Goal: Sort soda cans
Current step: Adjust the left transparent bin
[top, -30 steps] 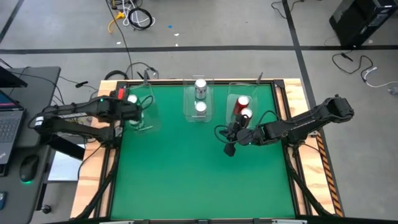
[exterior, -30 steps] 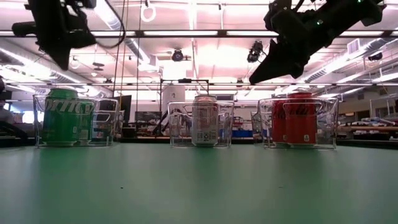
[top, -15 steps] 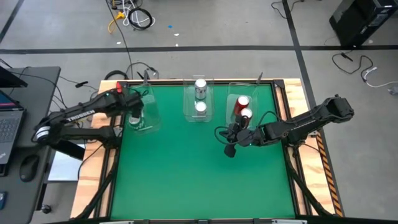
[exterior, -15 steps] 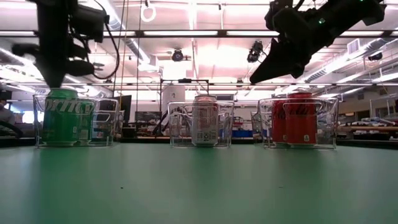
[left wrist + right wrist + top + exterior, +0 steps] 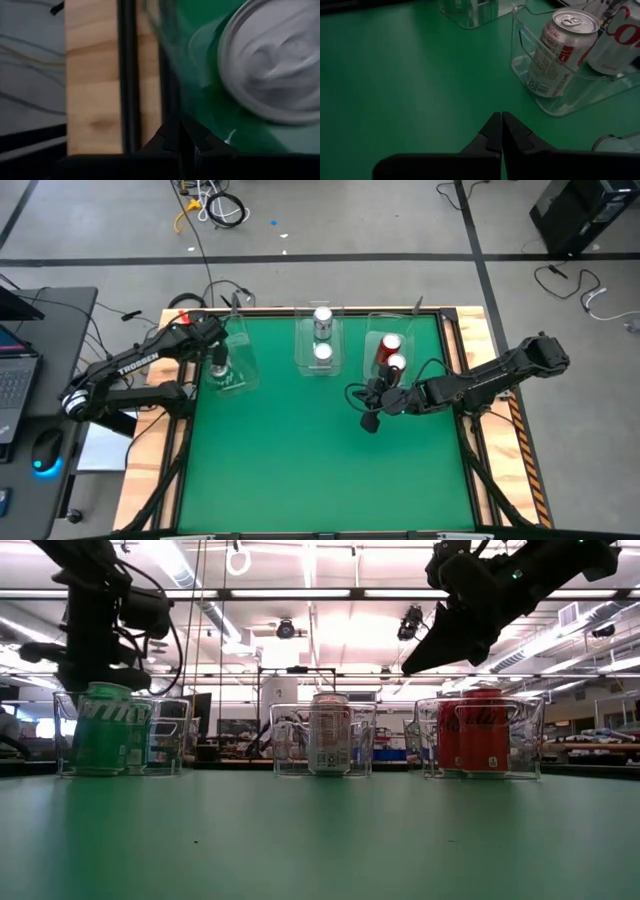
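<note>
Find the six soda cans already grouped by colour, upright, two to a clear tray: green cans (image 5: 105, 730) in one tray (image 5: 243, 358), silver cans (image 5: 322, 352) in the middle tray (image 5: 304, 345), red cans (image 5: 483, 730) in the third tray (image 5: 371, 332). Judge the sort as complete or nearly so; no can stands loose on the green table (image 5: 310, 470).

Read the paired placement as deliberate: one colour per tray, each pair one behind the other, which keeps every silver top reachable from above.

Left gripper (image 5: 216, 352):
- Hangs over the tray of green cans, pointing down.
- Locate one green can's shiny top (image 5: 272, 65) just below and to one side of the fingertips (image 5: 172, 137), not between them.
- Fingers look pressed together, pinching nothing; no contact with can or tray wall visible.
- Treat the height above the can as what remains of the descent toward the green cans.

Right gripper (image 5: 498, 120):
- Hovers above bare table, clear of the surface, near the front of the tray of red cans.
- Find the silver cans ahead of the fingertips, well apart from them.
- Fingers pressed together, tips meeting, holding nothing and touching nothing.
- Regard this arm as waiting.
</note>
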Robot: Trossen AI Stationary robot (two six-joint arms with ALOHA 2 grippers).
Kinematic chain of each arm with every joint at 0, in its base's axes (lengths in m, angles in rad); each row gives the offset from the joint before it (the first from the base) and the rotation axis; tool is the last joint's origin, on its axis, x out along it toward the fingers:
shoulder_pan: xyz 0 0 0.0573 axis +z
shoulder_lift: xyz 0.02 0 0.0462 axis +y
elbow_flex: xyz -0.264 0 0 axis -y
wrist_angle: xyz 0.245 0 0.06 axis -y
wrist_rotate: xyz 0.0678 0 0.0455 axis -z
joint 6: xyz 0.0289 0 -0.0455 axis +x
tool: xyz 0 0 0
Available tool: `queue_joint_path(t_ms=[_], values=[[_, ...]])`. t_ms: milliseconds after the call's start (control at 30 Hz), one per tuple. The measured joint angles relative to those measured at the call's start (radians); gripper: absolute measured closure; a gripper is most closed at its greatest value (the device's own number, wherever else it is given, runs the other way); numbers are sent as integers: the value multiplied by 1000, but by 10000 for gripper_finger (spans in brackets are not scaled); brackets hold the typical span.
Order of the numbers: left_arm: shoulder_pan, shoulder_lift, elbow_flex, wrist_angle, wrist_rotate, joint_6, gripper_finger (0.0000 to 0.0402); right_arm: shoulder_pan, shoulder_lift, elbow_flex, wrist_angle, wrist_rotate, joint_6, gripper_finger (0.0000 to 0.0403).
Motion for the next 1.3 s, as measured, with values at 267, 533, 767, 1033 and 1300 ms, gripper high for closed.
queue_joint_path(t_ms=[267, 533, 767, 1033, 1300], values=[[1, 3, -9, 135, 4, 62, 402, 0, 0, 0, -2, 0, -2, 403], [-2, -2, -9, 123, 16, 67, 402, 0, 0, 0, -3, 0, -2, 403], [-4, -30, 21, 51, 17, 81, 402, 0, 0, 0, -2, 0, -2, 403], [-4, -62, 69, 15, -8, 81, 401, 0, 0, 0, 2, 0, -2, 403], [-4, -61, 157, 186, 108, 195, 401, 0, 0, 0, 2, 0, -2, 403]])
